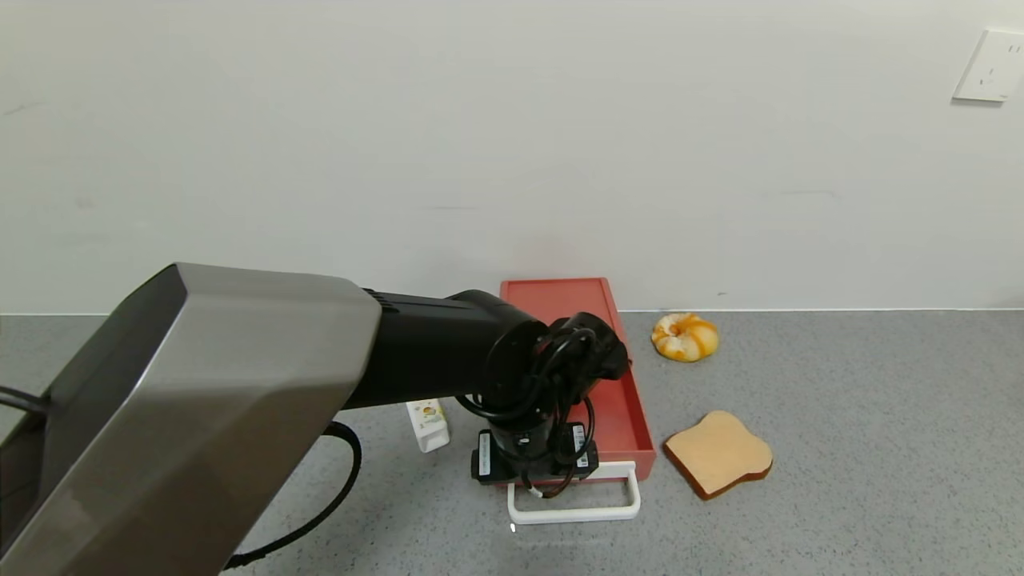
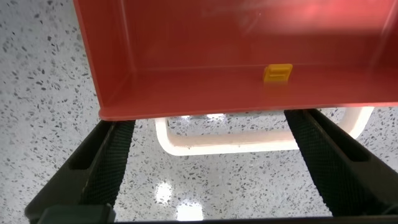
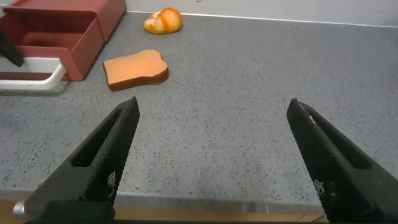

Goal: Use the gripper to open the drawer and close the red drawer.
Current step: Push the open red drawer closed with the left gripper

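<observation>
- The drawer [image 1: 620, 400] sits at the back edge of the tabletop [image 1: 864, 448], against the wall, and is pulled out toward the robot; its white handle [image 1: 576, 506] lies on the near side.
- The left wrist view shows the open drawer tray with a small yellow piece [image 2: 278, 73] on its inner front wall.
- The left gripper [image 1: 534, 468] hangs over the drawer's front edge and handle, fingers [image 2: 109, 163] spread wide, holding nothing.
- Risk: with the fingers straddling the handle rather than bearing on the drawer front, a closing push may slip off and shift the whole box instead of sliding the tray in.
- Risk: a push off-centre may skew the tray so that it jams.
- The right gripper [image 3: 214, 165] is parked over bare tabletop, well apart from the drawer, fingers released.
- A bread slice [image 1: 718, 453] and a bun [image 1: 685, 337] lie right of the drawer; a small white carton [image 1: 428, 425] stands just left of it.
- White labels [image 1: 484, 464] on the left gripper carry print too small to read; the carton's marking is likewise illegible.
</observation>
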